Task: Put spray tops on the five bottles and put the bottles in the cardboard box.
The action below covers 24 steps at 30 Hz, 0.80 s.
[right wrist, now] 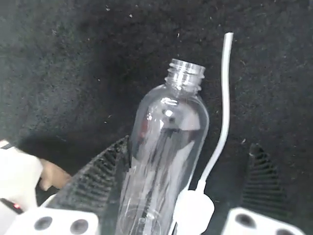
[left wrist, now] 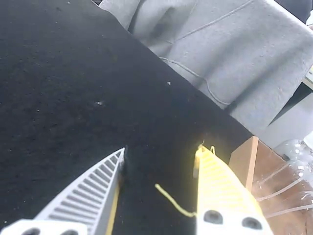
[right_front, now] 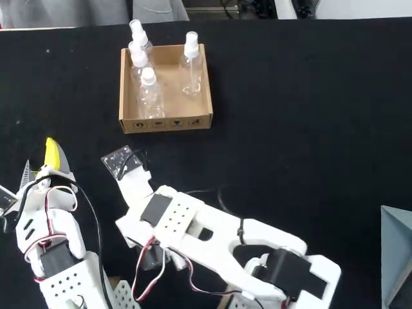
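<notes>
The cardboard box (right_front: 165,121) stands at the back of the black table and holds several clear bottles (right_front: 149,90) fitted with white spray tops. In the right wrist view a clear bottle (right wrist: 166,142) with a bare neck lies on the table. Beside it lies a loose white spray top (right wrist: 194,208) with its long tube (right wrist: 224,98). My right gripper (right wrist: 190,147) is open and straddles both, one dark finger against the bottle's side. My left gripper (right_front: 40,164) is open over bare table at the front left, holding nothing. Its yellow finger (left wrist: 220,191) points toward the table's far edge.
The right arm (right_front: 212,235) stretches across the front middle of the table and covers its own gripper from above. A grey-blue object (right_front: 396,257) stands at the right edge. Grey cloth (left wrist: 220,49) hangs beyond the table's far edge.
</notes>
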Each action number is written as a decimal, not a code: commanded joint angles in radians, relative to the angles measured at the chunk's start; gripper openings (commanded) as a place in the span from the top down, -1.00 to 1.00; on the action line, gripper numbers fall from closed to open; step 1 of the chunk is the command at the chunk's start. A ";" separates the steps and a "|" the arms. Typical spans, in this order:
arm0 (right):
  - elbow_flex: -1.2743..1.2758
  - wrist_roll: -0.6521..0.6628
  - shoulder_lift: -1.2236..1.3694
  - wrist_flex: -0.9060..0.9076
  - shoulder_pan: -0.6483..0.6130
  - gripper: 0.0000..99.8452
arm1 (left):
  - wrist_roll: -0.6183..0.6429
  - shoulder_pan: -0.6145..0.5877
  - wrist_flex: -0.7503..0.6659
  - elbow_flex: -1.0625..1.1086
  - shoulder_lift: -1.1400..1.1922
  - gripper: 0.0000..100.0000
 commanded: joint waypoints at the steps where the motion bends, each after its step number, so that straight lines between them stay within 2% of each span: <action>1: -0.071 -0.003 0.016 -0.015 -0.017 0.37 | -0.002 -0.005 -0.023 0.022 -0.011 0.58; 17: -0.067 -0.002 0.067 -0.011 -0.017 0.37 | -0.003 -0.004 -0.023 0.022 -0.011 0.58; 24: -0.088 -0.002 0.065 0.015 -0.012 0.66 | -0.003 -0.004 -0.023 0.022 -0.011 0.58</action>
